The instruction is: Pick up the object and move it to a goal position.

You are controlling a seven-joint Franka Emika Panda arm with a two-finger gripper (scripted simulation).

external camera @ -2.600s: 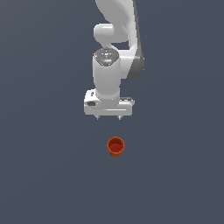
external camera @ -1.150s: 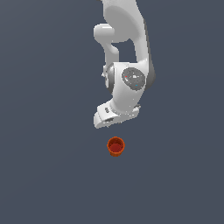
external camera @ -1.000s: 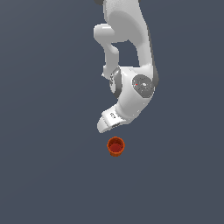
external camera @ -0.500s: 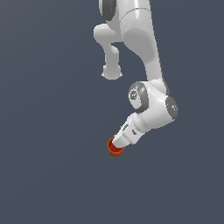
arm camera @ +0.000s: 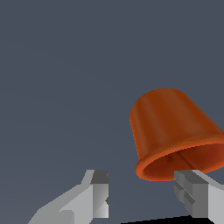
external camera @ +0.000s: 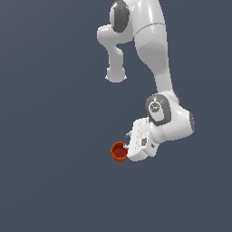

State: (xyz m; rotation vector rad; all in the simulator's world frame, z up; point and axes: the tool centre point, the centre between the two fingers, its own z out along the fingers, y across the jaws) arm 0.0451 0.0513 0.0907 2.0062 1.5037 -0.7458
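The white arm (external camera: 154,54) reached down from the top of the exterior view, bent at a rounded joint, and ended low, near the middle of a plain dark grey-blue surface (external camera: 50,136). Its wrist was turned so the gripper (external camera: 128,146) pointed toward the exterior view's left, with the white hand body just behind it.

The cup (external camera: 119,152) was small beside the gripper, round, orange-red outside and darker red inside. In the exterior view it lay at the gripper's tip, touching or just short of touching the hand body; which one could not be resolved. In the wrist view the cup (arm camera: 175,135) appeared as a tapered cone with a flared rim, its open mouth facing the camera and the narrower closed base pointing away. Nothing was visible inside it.

In the wrist view, the two grey fingertips (arm camera: 98,197) stood apart with a wide gap between them. The cup's rim sat beside the other fingertip, overlapping it in the picture, not centred in the gap. The jaws were open, clamped on nothing.
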